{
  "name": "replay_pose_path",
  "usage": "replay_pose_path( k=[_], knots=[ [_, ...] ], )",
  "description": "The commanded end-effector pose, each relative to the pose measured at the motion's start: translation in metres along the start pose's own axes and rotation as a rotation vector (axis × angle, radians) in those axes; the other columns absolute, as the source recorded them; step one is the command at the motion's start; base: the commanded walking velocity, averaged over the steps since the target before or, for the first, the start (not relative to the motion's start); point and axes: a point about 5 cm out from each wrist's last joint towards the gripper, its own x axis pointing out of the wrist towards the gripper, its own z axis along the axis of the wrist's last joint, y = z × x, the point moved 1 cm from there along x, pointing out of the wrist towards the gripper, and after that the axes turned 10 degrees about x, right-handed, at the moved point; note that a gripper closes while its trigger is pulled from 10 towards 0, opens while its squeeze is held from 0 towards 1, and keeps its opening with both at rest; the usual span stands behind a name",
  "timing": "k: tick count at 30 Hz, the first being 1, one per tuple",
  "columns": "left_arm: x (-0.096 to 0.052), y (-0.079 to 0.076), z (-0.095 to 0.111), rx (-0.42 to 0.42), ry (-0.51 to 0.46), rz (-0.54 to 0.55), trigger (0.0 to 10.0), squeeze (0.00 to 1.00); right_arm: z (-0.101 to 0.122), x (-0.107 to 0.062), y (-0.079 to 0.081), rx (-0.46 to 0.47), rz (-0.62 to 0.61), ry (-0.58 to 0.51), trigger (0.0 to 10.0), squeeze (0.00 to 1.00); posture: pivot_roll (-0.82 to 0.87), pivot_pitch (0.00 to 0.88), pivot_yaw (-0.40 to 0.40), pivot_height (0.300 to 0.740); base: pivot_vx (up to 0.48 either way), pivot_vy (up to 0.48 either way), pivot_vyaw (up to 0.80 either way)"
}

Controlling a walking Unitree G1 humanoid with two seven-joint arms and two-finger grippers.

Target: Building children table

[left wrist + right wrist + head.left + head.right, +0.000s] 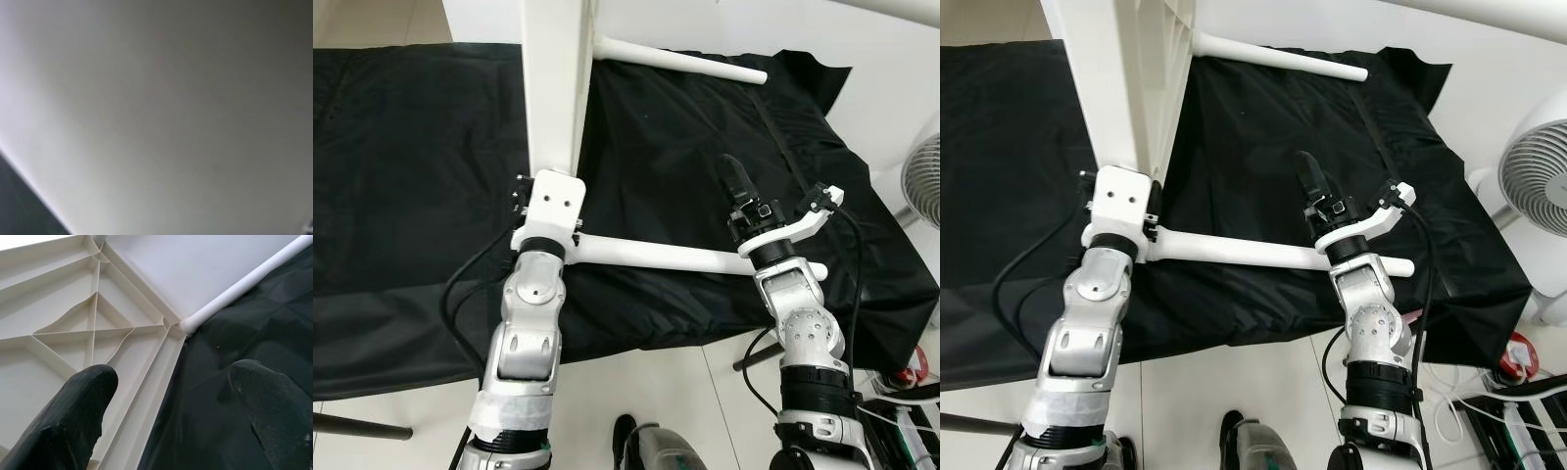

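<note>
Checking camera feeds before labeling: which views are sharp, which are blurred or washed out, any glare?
Left wrist view: fully defocused, a grey-white blur of the table top close to the lens, dark corner at one edge. Right wrist view: ribbed underside sharp, right gripper fingers near and soft. Eye views: sharp, evenly lit; black cloth crushed dark, white table leg near clipping, no strong glare.

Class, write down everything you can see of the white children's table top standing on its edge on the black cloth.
The table top is white, plastic-looking, and stands on edge on the black cloth. Its underside, in the right wrist view, is ribbed with crossing diagonal ribs. Two round white legs stick out sideways from its corners, over the cloth. The left gripper is at its lower corner; the right gripper, fingers apart, points at it without touching.
</note>
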Motion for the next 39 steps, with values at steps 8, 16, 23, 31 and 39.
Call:
replay_pose_path(
  k=[8,16,23,31,39],
  knots=[
    [-0.022,0.060,-0.007,0.021,0.069,0.472,0.0,0.00,0.002,0.003,-0.003,-0.015,-0.002,0.027,10.0,0.00,0.02,0.154,-0.131,0.740,0.000,0.000,0.00],
    [-0.027,0.090,-0.008,0.042,0.088,0.595,0.0,0.00,0.004,0.004,-0.006,-0.022,-0.004,0.026,10.0,0.00,0.02,0.156,-0.137,0.740,0.000,0.000,0.00],
    [-0.032,0.095,-0.008,0.050,0.093,0.612,0.0,0.00,0.005,0.004,-0.007,-0.025,-0.007,0.022,10.0,0.00,0.02,0.154,-0.135,0.740,0.000,0.000,0.00],
    [-0.039,0.109,-0.009,0.079,0.110,0.657,0.0,0.00,0.005,0.006,-0.008,-0.033,-0.005,0.026,10.0,0.00,0.03,0.155,-0.137,0.740,0.000,0.000,0.00],
    [-0.049,0.129,-0.007,0.103,0.114,0.734,0.0,0.00,0.006,0.006,-0.009,-0.037,-0.006,0.026,10.0,0.00,0.03,0.157,-0.139,0.740,0.000,0.000,0.00]
  ],
)
